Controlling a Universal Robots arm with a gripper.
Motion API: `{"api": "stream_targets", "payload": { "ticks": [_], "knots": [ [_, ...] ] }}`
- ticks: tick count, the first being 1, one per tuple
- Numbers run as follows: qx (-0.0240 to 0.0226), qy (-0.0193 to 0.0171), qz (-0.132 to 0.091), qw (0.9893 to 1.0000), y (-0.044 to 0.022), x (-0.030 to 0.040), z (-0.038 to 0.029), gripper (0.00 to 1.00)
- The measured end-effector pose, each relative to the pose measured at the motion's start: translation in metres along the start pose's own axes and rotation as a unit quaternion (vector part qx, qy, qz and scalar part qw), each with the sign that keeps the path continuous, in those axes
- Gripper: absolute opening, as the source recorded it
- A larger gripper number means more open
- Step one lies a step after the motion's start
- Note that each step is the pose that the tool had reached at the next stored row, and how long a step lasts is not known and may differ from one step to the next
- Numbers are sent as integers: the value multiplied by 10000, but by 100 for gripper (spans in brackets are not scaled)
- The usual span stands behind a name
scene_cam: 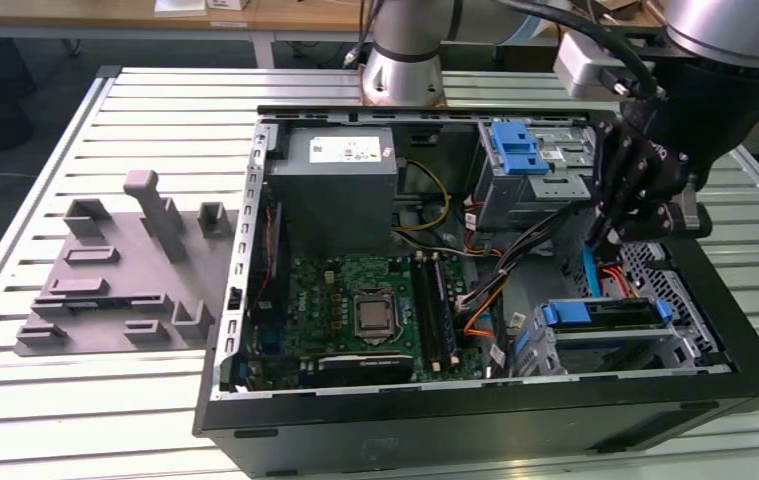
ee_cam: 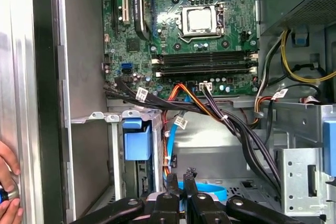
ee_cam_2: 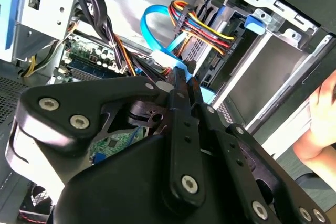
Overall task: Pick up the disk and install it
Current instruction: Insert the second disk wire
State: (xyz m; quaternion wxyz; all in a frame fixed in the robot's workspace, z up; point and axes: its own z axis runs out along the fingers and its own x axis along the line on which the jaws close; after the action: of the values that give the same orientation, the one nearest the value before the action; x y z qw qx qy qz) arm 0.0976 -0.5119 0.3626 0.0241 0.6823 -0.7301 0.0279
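Note:
The disk (scene_cam: 602,314), dark with a blue carrier frame, sits in the lower bay at the front corner of the open computer case (scene_cam: 486,405), on the exterior view's right. Its blue carrier end (ee_cam: 137,140) shows in the first wrist view inside a grey metal bay. My gripper (scene_cam: 605,238) hangs inside the case just above and behind that bay, apart from the disk. In both wrist views its black fingers (ee_cam: 173,179) (ee_cam_2: 181,85) are nearly closed with a blue flat cable held between them.
A grey drive cage with a blue latch (scene_cam: 526,150) and the power supply box (scene_cam: 339,185) fill the case's back. The motherboard (scene_cam: 366,310) lies low in the middle, with cable bundles (ee_cam: 220,116) across it. A person's hand (ee_cam: 8,182) rests at the case's outer wall. A grey fixture (scene_cam: 126,270) stands on the table.

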Motion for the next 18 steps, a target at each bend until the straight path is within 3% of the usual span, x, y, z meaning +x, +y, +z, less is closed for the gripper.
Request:
{"api": "stream_targets", "payload": {
  "ticks": [7, 13, 18],
  "knots": [
    [0, -1, 0, 10000, -4, 66, 39, 16],
    [0, 3, 0, 10000, -5, 73, 42, 16],
    [0, 3, 0, 10000, -10, 149, 77, 16]
  ]
}}
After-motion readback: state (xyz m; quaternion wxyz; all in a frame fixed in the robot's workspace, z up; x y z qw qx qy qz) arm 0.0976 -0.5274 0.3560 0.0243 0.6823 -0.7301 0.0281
